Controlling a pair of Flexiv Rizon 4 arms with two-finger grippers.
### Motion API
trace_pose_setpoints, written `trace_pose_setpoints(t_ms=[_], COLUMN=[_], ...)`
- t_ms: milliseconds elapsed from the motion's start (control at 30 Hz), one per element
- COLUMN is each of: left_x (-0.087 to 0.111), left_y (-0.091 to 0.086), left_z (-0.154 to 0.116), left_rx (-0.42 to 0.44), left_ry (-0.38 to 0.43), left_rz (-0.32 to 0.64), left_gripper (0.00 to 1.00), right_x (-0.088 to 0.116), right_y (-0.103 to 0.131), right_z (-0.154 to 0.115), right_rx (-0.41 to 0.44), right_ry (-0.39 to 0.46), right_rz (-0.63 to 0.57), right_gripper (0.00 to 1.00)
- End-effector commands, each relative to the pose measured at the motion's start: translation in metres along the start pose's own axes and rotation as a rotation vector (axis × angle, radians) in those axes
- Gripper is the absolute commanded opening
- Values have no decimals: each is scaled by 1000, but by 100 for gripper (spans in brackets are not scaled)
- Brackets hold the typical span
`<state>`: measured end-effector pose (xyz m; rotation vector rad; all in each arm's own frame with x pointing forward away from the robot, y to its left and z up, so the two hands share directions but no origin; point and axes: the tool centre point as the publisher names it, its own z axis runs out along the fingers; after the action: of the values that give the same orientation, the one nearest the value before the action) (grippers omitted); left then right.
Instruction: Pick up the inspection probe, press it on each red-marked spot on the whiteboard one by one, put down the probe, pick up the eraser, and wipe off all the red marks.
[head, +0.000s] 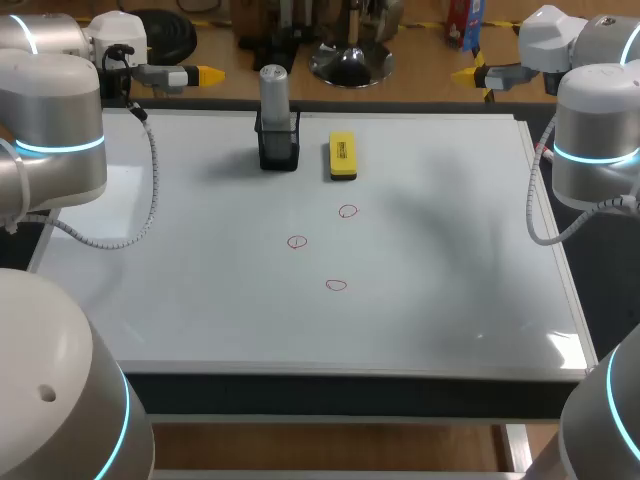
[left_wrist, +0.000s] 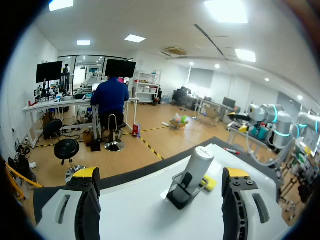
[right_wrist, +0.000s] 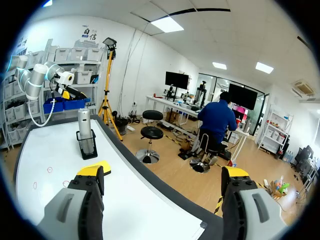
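The grey cylindrical inspection probe (head: 274, 92) stands upright in a black holder (head: 278, 148) at the back of the whiteboard (head: 200, 300). Just right of it lies the yellow eraser (head: 343, 157). Three small red circles are drawn mid-board: one (head: 348, 211), one (head: 297, 241) and one (head: 336, 285). My left gripper (head: 208, 73) hovers at the back left edge and my right gripper (head: 466, 73) at the back right, both held high. In the left wrist view the gripper (left_wrist: 161, 175) is open, with the probe (left_wrist: 197, 164) ahead. The right gripper (right_wrist: 162, 172) is open too, and its view shows the probe (right_wrist: 85, 127) off to one side.
The whiteboard covers nearly the whole table and has a thin frame (head: 575, 300). My left arm's cable (head: 150, 200) hangs over the board's left part. The right arm's cable (head: 535, 215) hangs by the right edge.
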<state>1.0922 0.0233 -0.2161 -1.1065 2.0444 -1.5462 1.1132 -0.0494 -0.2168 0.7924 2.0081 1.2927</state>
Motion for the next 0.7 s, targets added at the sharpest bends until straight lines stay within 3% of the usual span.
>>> trace_pose_setpoints(t_ms=[33, 467, 700], left_x=[0, 0, 10], left_y=[0, 0, 0], left_z=[0, 0, 8], left_rx=[2, 2, -13], left_ry=[-1, -1, 148], left_rz=[0, 0, 118], left_gripper=[100, 100, 100], right_x=[0, 0, 0], right_y=[0, 0, 0], right_z=[0, 0, 0], right_rx=[1, 1, 1], right_ry=[1, 1, 1], right_rz=[0, 0, 0], right_gripper=[100, 100, 100])
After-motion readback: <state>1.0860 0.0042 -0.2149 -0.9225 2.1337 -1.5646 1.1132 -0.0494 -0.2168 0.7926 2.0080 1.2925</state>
